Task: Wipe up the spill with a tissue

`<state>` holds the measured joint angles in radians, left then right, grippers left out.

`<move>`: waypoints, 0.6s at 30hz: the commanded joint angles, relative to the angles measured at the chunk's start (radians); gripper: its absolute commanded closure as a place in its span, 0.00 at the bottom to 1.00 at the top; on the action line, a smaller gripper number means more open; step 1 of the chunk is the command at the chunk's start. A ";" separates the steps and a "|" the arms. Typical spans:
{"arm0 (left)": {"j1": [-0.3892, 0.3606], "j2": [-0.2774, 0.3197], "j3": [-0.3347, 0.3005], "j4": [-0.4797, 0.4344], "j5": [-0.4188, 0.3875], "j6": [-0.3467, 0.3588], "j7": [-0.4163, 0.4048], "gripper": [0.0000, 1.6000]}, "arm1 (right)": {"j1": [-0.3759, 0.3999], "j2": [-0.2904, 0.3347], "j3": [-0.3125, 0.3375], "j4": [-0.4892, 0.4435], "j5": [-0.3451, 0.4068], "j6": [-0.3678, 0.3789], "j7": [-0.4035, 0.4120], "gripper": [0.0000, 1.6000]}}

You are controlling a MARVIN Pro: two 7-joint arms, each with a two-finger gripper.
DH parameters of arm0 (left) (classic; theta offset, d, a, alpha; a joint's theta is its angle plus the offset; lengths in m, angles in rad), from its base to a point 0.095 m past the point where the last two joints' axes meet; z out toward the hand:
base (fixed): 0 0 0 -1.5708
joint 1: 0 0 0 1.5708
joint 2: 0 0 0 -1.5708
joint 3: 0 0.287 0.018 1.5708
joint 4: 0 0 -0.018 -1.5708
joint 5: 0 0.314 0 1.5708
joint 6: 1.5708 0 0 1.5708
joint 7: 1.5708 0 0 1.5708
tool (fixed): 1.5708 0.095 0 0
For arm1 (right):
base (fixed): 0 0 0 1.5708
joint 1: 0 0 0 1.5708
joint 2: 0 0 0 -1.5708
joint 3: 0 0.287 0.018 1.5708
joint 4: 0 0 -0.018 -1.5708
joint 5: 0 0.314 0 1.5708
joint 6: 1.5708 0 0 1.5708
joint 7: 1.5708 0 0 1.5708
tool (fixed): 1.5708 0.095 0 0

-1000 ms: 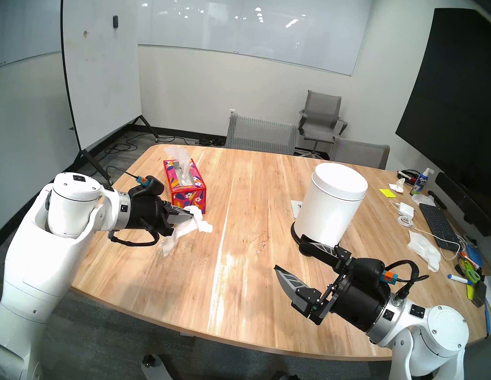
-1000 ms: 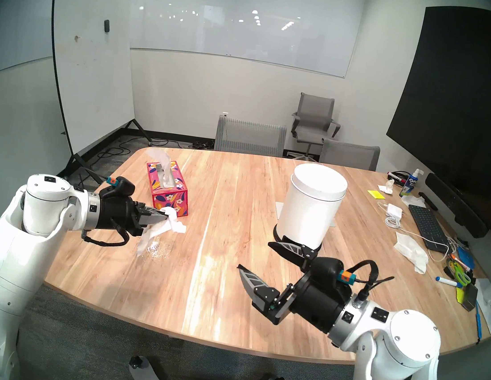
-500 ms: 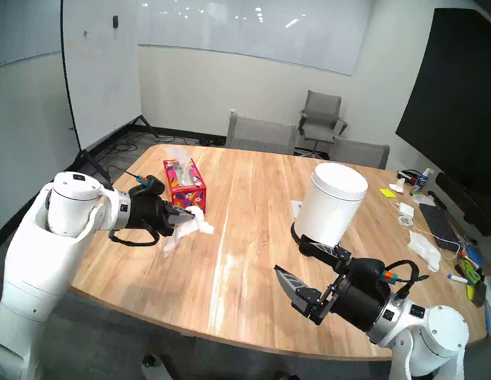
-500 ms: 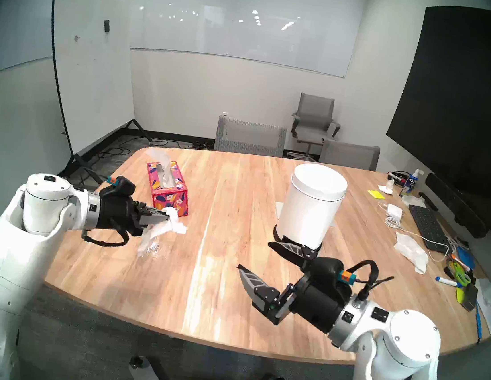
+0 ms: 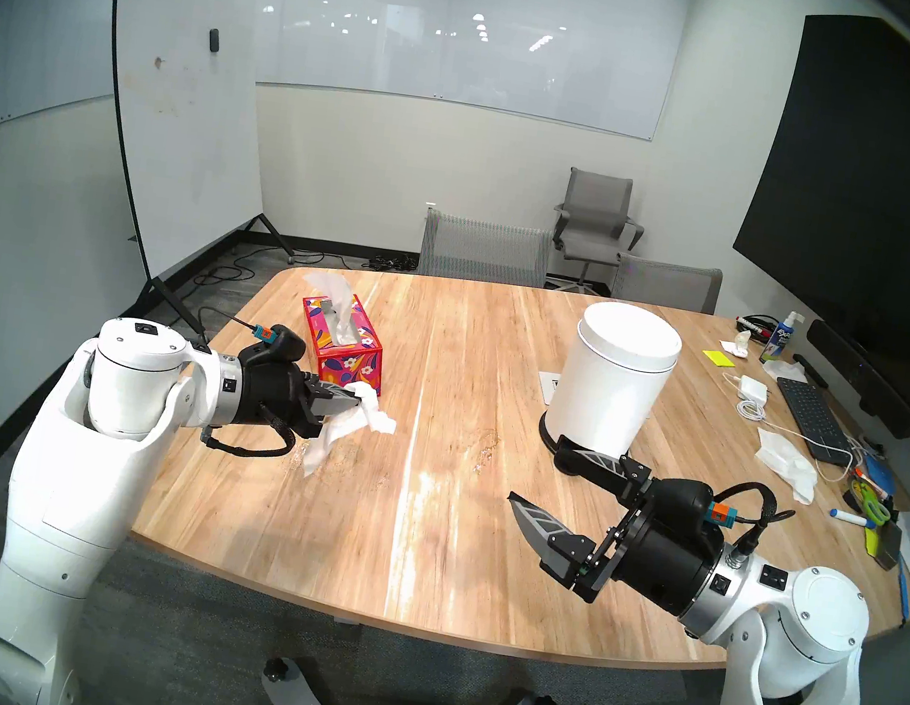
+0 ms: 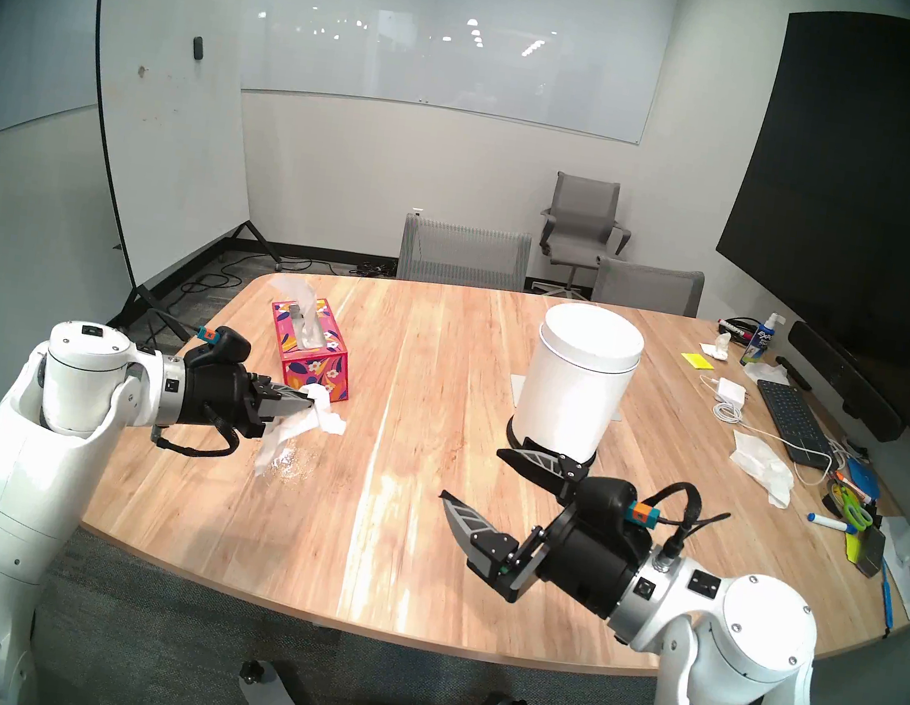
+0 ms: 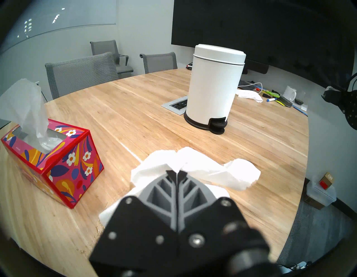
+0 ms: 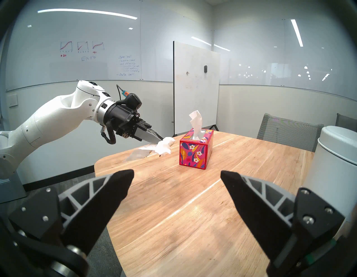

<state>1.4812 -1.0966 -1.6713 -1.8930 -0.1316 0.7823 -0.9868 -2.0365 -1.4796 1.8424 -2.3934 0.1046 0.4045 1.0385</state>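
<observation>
Left gripper (image 5: 357,401) is clamped on a crumpled white tissue (image 5: 357,422), held up above the wooden table (image 5: 416,540) just in front of the red floral tissue box (image 5: 341,343). One end of the tissue bunches out past the fingertips, the other end droops down toward the tabletop; cannot tell if the low tip touches the wood. In the left wrist view the two grey fingers (image 7: 166,193) meet flat with the tissue (image 7: 212,172) spilling out on both sides.

No dark brown blot can be made out anywhere; only a scatter of small glossy wet specks (image 6: 294,463) sits on the wood right under the hanging tissue end. A rough pale patch of grain (image 5: 486,445) lies nearer the table middle.

Right gripper (image 5: 535,472) has its jaws spread wide, holding nothing, hovering over the table near the pedal of the white step bin (image 5: 613,381). Another tissue sheet (image 8: 196,121) sticks up out of the box. Rumpled white papers (image 5: 787,459) lie far right by a keyboard (image 5: 811,413).
</observation>
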 commanded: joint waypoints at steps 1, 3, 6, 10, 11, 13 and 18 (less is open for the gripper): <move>-0.009 -0.001 -0.005 -0.011 0.000 0.001 0.004 1.00 | 0.003 0.002 0.003 -0.017 0.003 0.001 0.003 0.00; -0.009 -0.001 -0.005 -0.011 0.000 0.001 0.004 1.00 | 0.003 0.002 0.003 -0.017 0.003 0.001 0.003 0.00; -0.010 -0.001 -0.006 -0.011 0.001 0.001 0.003 1.00 | 0.003 0.002 0.003 -0.017 0.003 0.001 0.003 0.00; -0.010 -0.001 -0.006 -0.011 0.001 0.001 0.003 1.00 | 0.003 0.002 0.003 -0.017 0.003 0.001 0.003 0.00; -0.010 -0.001 -0.006 -0.011 0.001 0.001 0.003 1.00 | 0.003 0.002 0.003 -0.017 0.003 0.001 0.003 0.00; -0.010 -0.001 -0.006 -0.011 0.001 0.001 0.003 1.00 | 0.003 0.002 0.003 -0.017 0.003 0.001 0.003 0.00; -0.009 -0.001 -0.006 -0.011 0.001 0.001 0.004 1.00 | 0.003 0.002 0.003 -0.017 0.003 0.001 0.003 0.00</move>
<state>1.4809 -1.0977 -1.6722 -1.8928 -0.1308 0.7823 -0.9857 -2.0365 -1.4796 1.8424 -2.3934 0.1046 0.4045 1.0385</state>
